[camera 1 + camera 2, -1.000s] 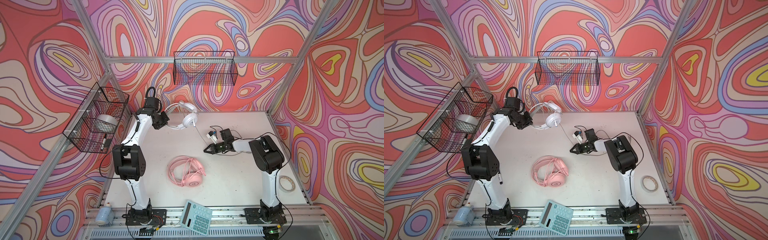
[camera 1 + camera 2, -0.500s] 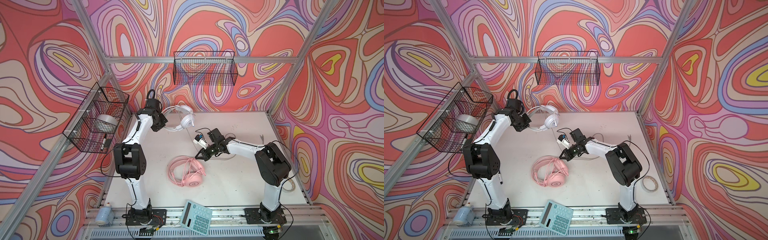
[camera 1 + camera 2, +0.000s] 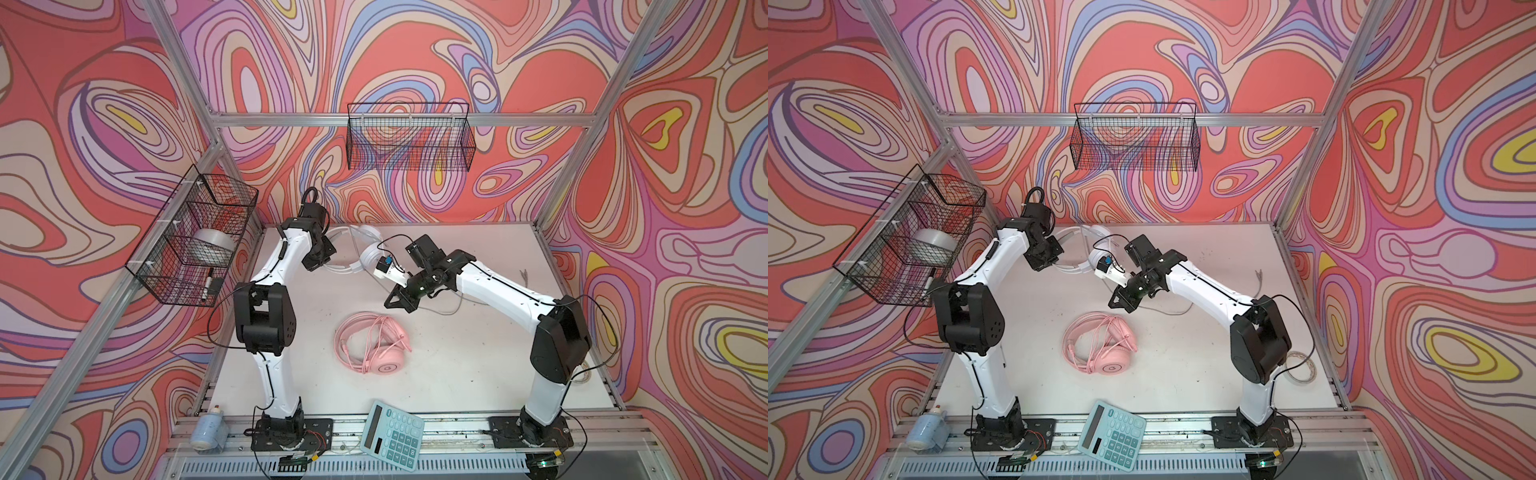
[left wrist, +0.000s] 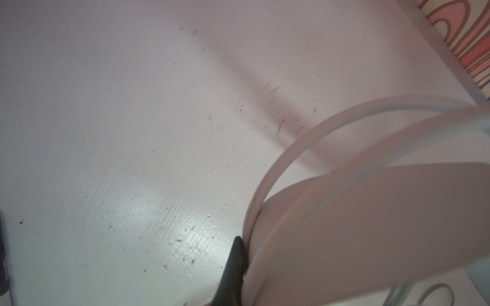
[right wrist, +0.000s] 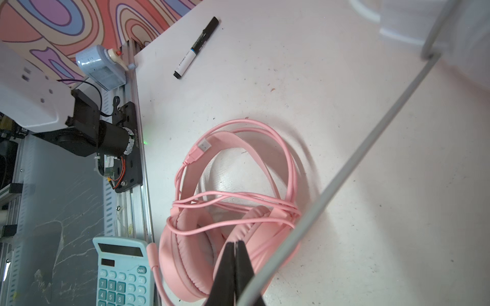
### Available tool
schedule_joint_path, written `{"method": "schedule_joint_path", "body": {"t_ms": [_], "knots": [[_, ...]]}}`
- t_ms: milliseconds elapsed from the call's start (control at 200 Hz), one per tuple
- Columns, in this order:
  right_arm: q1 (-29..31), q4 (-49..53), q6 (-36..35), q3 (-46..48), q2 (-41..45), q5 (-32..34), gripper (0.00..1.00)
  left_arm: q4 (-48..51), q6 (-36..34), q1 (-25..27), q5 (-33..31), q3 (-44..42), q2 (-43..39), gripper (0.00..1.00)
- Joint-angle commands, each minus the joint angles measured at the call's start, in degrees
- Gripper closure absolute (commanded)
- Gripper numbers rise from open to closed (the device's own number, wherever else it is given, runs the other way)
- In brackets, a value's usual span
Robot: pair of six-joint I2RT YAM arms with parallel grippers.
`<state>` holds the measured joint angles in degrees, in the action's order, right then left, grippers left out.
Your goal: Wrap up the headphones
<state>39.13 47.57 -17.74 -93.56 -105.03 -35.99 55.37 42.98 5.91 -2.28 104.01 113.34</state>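
**White headset held up, pink one lying wrapped**

We see the pink headphones [image 3: 374,347] lying flat on the matte, scuffed white tabletop [image 3: 465,374]. They have a smooth plastic band and round padded ear cushions. Their thin pink cable is looped several times round band and cups, with the flat plug [image 5: 202,145] resting on the band.

Beyond the pink headphones, toward the back wall, the white headphones [image 3: 368,258] are held up. The left end effector [image 3: 326,261] is clamped on their smooth curved headband, with one dark finger [image 4: 233,265] pressed against its edge. Their greyish cable [image 5: 371,132], round and rubbery, slants across above the pink headphones in the right wrist view.

The right end effector [image 5: 235,251] hovers just behind the pink headphones, its black tapered fingers pressed together. The grey cable runs close along one finger, and we cannot tell whether it is pinched.

Left of and beyond the pink headphones, a black wire-mesh basket [image 3: 174,282] holds a silvery roll of tape [image 3: 210,245] and a pen [image 3: 208,284]. A second mesh basket [image 3: 409,145] hangs farther back. In front of the pink headphones lies a pale-blue calculator [image 3: 392,436].
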Motion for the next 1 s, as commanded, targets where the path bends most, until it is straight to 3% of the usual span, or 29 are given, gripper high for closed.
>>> {"method": "schedule_joint_path", "body": {"t_ms": [0, 301, 571, 997], "knots": [[1.12, 9.63, -4.80, -5.85, -0.79, -3.39, 1.00, -0.62, 1.18, 0.58, -7.89, 2.26, -0.31, 1.00], [1.12, 17.75, -9.21, -20.14, -6.44, 2.80, 1.00, 8.07, -9.67, 4.86, -15.28, 9.68, 1.96, 1.00], [1.12, 16.25, -12.73, -25.36, -8.52, 16.03, 1.00, 9.32, -21.20, 7.26, -14.62, 11.60, 1.92, 1.00], [1.03, 8.03, -15.46, -26.81, -10.92, 33.05, 1.00, 13.09, -30.29, 9.15, -9.97, 13.78, 3.30, 1.00]]}}
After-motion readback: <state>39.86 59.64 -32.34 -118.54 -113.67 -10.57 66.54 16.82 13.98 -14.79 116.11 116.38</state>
